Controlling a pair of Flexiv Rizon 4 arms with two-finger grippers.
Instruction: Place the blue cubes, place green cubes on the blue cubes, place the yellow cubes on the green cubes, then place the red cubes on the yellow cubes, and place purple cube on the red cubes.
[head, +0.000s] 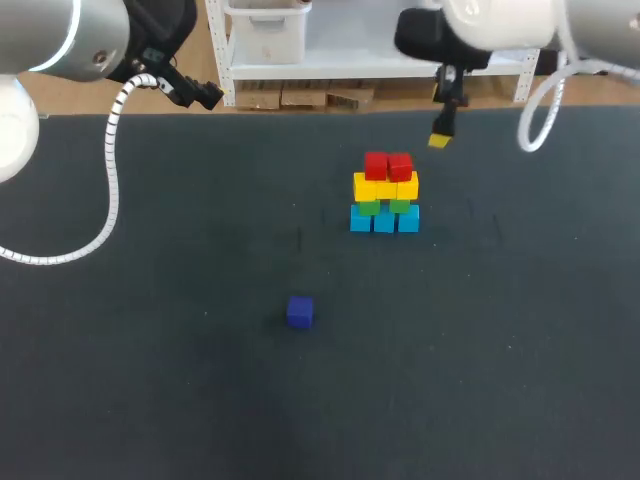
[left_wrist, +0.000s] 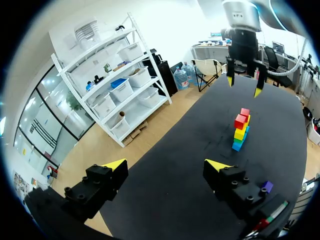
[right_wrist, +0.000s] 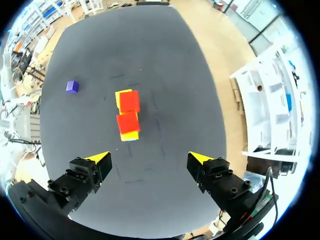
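Right wrist view: right claw (right_wrist: 148, 159) hangs spread wide, red cubes (right_wrist: 128, 121) ahead.

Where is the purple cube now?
In the head view the small purple cube sits alone on the black table, left of the coloured cube stack and nearer the camera.

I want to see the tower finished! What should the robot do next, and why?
Probably move the open, empty right gripper to the purple cube to grab it: it sits alone on the table, while the red cubes are already stacked on top.
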